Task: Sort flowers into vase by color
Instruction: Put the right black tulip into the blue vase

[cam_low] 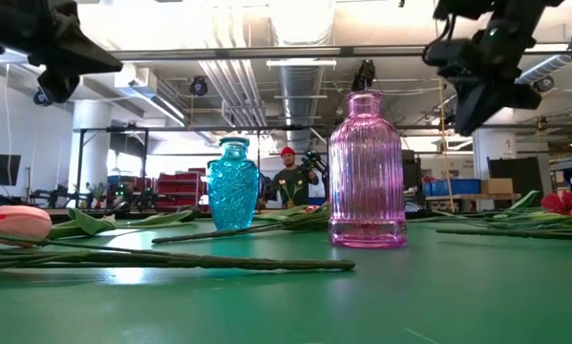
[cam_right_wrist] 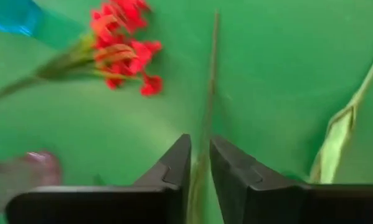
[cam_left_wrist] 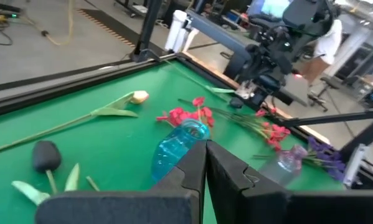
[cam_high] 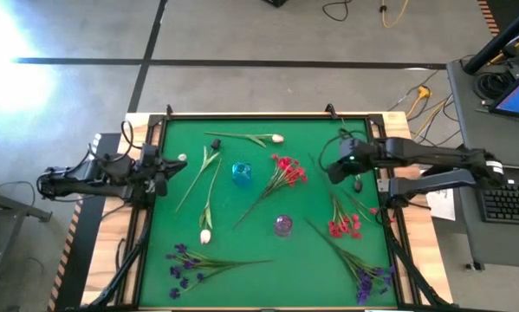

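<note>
flowers lie scattered on the green table [cam_high: 242, 251]: red clusters [cam_high: 287, 168] mid-table, purple ones [cam_high: 183, 262] at the near edge, tulip buds [cam_high: 205, 236] on the left side. blue vase [cam_high: 241, 172] and pink vase [cam_high: 282, 225] stand empty. right gripper [cam_right_wrist: 200, 163] hovers w/ a narrow gap straddling a thin green stem [cam_right_wrist: 208, 93], not clamped. best approach, likely: drop straight down, keep stem centred btwn fingers, then close. left gripper [cam_left_wrist: 205, 163] waits at the left edge, fingers nearly together, holding nothing.
</note>
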Robot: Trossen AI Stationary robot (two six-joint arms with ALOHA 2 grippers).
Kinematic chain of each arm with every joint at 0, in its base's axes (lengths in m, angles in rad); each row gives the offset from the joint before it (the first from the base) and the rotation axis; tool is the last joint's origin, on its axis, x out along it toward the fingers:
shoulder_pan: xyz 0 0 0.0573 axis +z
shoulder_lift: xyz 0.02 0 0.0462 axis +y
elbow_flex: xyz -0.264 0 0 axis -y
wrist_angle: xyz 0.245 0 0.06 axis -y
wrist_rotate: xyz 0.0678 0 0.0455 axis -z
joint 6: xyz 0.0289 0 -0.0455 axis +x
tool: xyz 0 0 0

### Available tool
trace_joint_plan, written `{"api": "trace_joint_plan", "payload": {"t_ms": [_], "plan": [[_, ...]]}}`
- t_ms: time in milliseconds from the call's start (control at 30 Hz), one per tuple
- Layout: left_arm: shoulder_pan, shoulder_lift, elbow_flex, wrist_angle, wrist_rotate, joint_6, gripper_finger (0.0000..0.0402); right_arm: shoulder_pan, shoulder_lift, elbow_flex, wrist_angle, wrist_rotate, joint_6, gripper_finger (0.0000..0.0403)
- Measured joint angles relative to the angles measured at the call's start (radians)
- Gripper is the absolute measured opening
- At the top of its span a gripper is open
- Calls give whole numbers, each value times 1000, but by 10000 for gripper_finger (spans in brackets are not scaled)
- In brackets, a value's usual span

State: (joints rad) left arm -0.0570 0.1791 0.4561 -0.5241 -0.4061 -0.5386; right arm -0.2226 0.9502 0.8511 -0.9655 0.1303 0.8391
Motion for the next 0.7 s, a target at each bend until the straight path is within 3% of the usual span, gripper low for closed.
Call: {"api": "trace_joint_plan", "payload": {"t_ms": [367,533,700], "plan": [[0,67,2,42,-101,61,0,-54,192,66,-2,0,-98,197],[0,88,2,102,-110,67,0,-179,296,125,-17,9,-199,222],[0,106,2,143,-109,82,0,-353,419,180,-16,130,-339,227]]}}
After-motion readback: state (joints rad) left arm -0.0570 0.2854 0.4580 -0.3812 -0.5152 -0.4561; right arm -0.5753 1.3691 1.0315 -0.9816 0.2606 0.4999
